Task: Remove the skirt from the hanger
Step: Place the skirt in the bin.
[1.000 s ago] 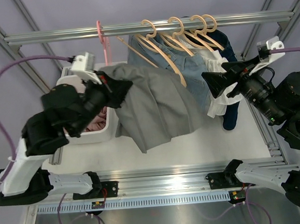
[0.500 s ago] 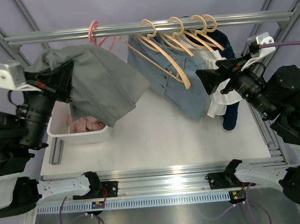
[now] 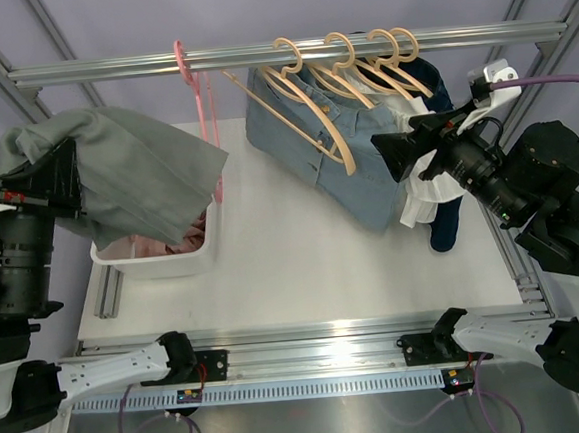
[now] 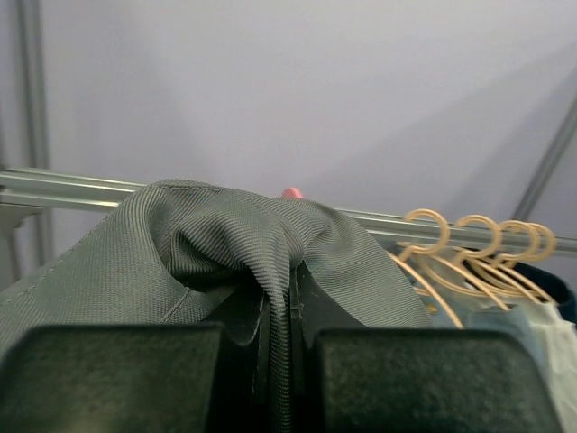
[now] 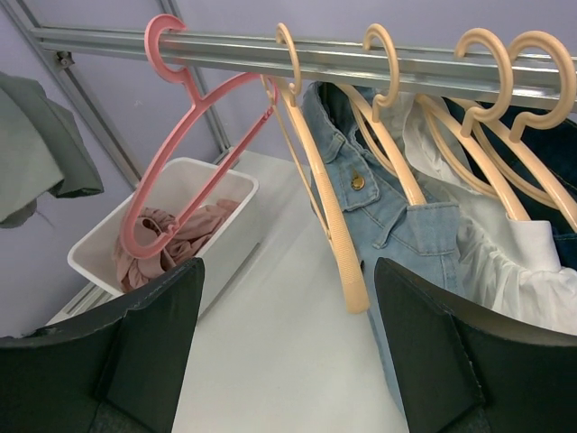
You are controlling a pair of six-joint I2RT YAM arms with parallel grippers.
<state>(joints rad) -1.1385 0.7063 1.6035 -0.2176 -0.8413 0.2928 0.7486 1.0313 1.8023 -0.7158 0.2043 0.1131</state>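
1. The left gripper (image 4: 290,356) is at the far left, off the bench (image 3: 303,266). Its fingers are clenched on a bunched fold of the grey skirt (image 3: 136,183).
2. The skirt hangs from this grip in loose folds. Its lower edge hangs clear of the white bin (image 3: 158,264), which holds pink cloth.
3. The pink hanger (image 3: 181,59) hangs bare on the rail (image 3: 257,55). The skirt is well apart from it, so removal appears complete.
4. Handling: the skirt is judged to be light, soft woven cloth with no stiffness. It will sag and swing. Grip a gathered fold or the waistband, several layers thick; a single layer may slip.
5. The beige plastic hangers (image 3: 333,73) carry a denim garment (image 3: 355,161) and others.
6. The right gripper (image 5: 287,271) faces the rail. Its fingers are spread and grasp nothing.
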